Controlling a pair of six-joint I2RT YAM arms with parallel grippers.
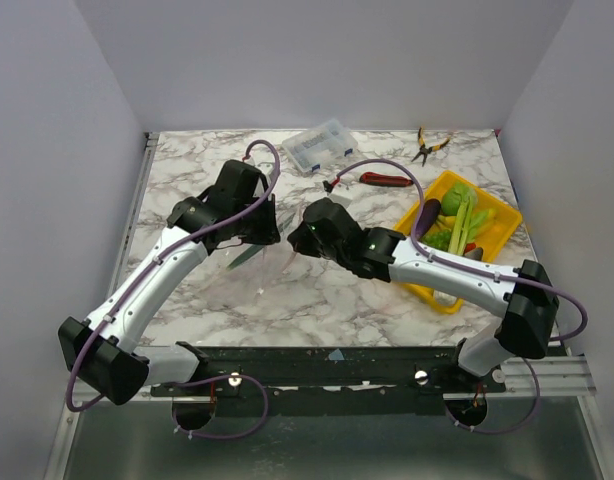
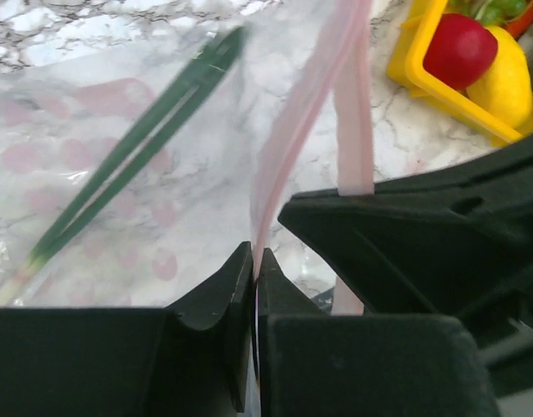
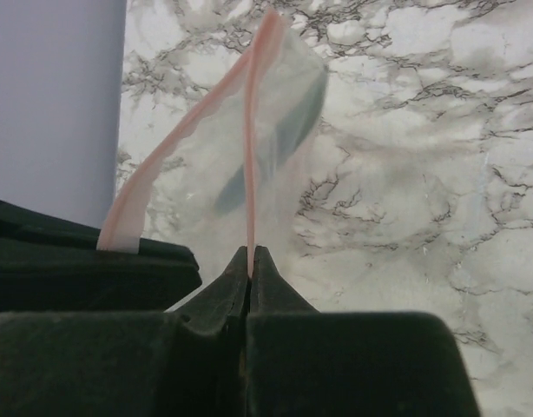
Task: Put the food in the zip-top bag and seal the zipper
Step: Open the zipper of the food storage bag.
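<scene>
The clear zip-top bag [image 1: 270,262] hangs between my two grippers over the middle of the table. A long green stalk [image 2: 136,165] lies inside it. My left gripper [image 2: 255,259] is shut on one lip of the pink zipper strip [image 2: 305,104]. My right gripper [image 3: 251,256] is shut on the other lip of the zipper strip [image 3: 248,174], so the mouth is held apart. In the top view the left gripper [image 1: 264,228] and the right gripper [image 1: 299,238] sit close together. More food lies in the yellow tray [image 1: 499,232]: a purple eggplant [image 1: 428,215], a celery stalk [image 1: 466,215], a red tomato [image 2: 460,49] and a yellow piece [image 2: 507,80].
A rigid clear compartment box [image 1: 320,146] stands at the back middle. A red-handled tool [image 1: 387,180] and pliers [image 1: 427,148] lie behind the tray. The tray's corner [image 2: 423,74] is close to the bag's right side. White walls enclose the table.
</scene>
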